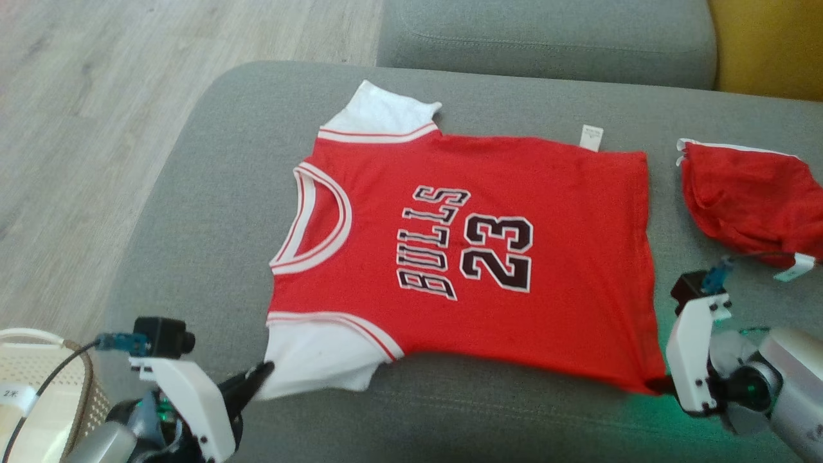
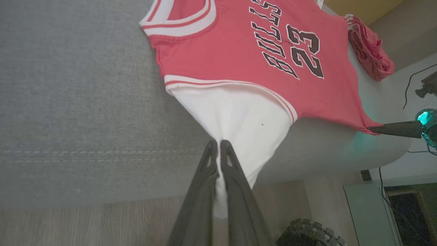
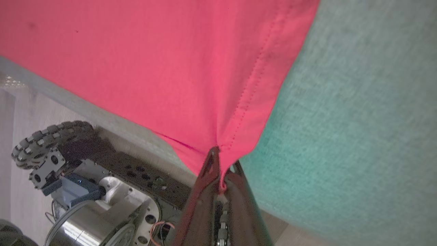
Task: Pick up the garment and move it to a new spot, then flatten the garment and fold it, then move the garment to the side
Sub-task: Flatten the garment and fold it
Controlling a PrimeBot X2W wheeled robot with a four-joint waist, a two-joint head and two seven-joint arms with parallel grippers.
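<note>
Both near jersey (image 1: 566, 308) corners sit pinched by left gripper (image 2: 218, 146), right gripper (image 3: 222, 162).

Right of the jersey (image 1: 488, 257), a second red garment (image 1: 752, 199) runs off the picture's edge. The white tag (image 1: 591, 137) on the jersey's far edge is too small to read (mere grey specks). Left of the jersey, a basket (image 1: 45, 379) is cropped.

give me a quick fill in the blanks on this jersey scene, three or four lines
The number printed on the jersey is ____.
The left jaws are shut on the jersey's ____ sleeve.
The right jaws pinch a corner of its ____ hem.
The jersey lies on a ____ sofa.
Missing words: 23; white; red; grey.
</note>
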